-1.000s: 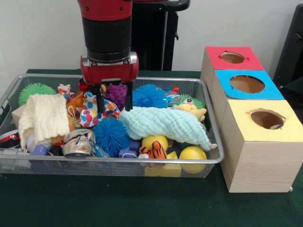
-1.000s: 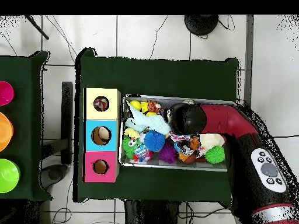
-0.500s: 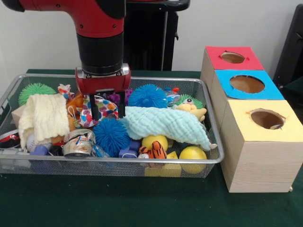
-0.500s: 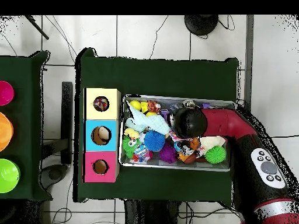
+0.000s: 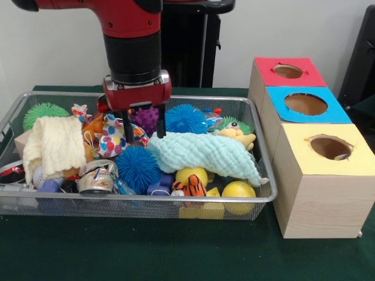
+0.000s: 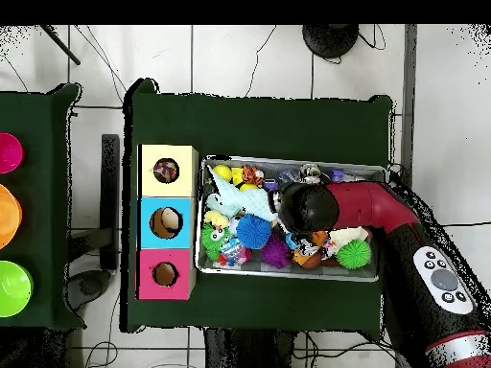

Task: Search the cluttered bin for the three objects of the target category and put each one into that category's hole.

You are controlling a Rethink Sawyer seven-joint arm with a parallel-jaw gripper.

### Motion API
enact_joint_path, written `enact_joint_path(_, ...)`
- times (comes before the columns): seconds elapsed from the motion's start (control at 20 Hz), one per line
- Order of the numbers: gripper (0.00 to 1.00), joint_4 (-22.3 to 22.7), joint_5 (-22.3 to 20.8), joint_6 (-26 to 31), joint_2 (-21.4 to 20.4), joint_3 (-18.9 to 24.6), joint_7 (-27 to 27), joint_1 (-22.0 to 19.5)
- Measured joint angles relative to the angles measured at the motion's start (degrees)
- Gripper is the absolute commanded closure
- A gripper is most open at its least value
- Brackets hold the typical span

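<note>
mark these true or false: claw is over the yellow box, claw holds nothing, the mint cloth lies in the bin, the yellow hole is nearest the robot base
The claw is over the yellow box: false, it hangs over the cluttered bin, beside a polka-dot wrapper.
The claw holds nothing: true, its fingers are apart and empty.
The mint cloth lies in the bin: true.
The yellow hole is nearest the robot base: false, the red box is.

A robotics lab is indicated: a green-covered worktop (image 6: 259,125) is set on a tiled floor (image 6: 249,57) crossed by loose cables (image 6: 288,62), with plain white walls (image 5: 53,52) behind.
</note>
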Motion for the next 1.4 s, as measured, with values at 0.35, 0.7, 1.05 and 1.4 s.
enact_joint_path(0.35,0.0,2.7,-0.3,0.0,-0.9,4.4,-1.3,-2.0)
enact_joint_path(0.7,0.0,2.8,-0.3,0.0,-0.3,6.7,-4.1,-3.1)
enact_joint_path(1.05,0.0,0.7,-0.3,1.0,2.0,6.7,-7.3,-4.0)
enact_joint_path(1.4,0.0,-2.6,-0.3,3.0,3.9,6.7,-10.3,-5.1)
